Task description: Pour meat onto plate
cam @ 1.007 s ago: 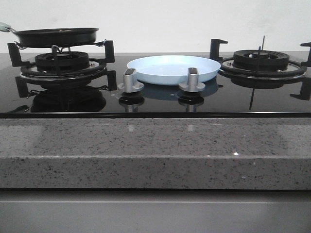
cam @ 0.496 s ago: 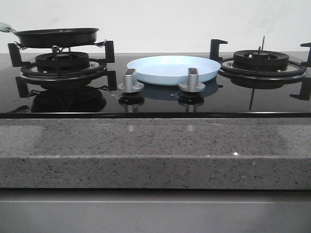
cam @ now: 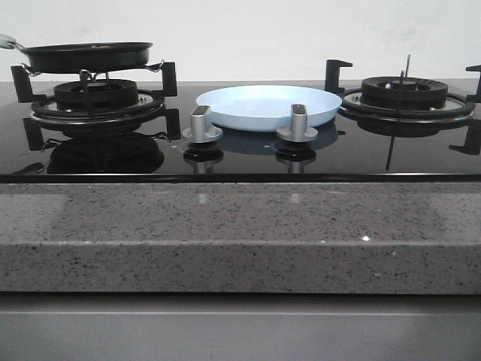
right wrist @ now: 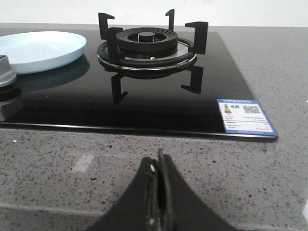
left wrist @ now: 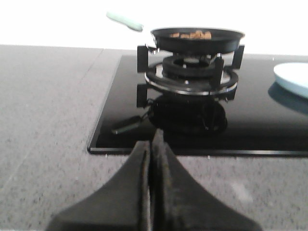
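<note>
The meat (left wrist: 191, 34) is a loose pile of small orange-brown pieces in a black frying pan (cam: 86, 56) on the left burner; the pan also shows in the left wrist view (left wrist: 197, 38). The light blue plate (cam: 267, 107) lies empty on the black glass hob between the burners, behind the two knobs. It shows in the left wrist view (left wrist: 292, 78) and the right wrist view (right wrist: 41, 49). My left gripper (left wrist: 152, 144) is shut and empty, over the grey counter in front of the left burner. My right gripper (right wrist: 157, 166) is shut and empty, over the counter in front of the right burner.
The pan has a pale green handle (left wrist: 124, 21) pointing left and back. Two silver knobs (cam: 202, 124) (cam: 297, 122) stand in front of the plate. The right burner (cam: 404, 96) with raised black supports is bare. A speckled grey counter (cam: 240, 233) runs along the front. A label (right wrist: 244, 117) sits at the hob's right corner.
</note>
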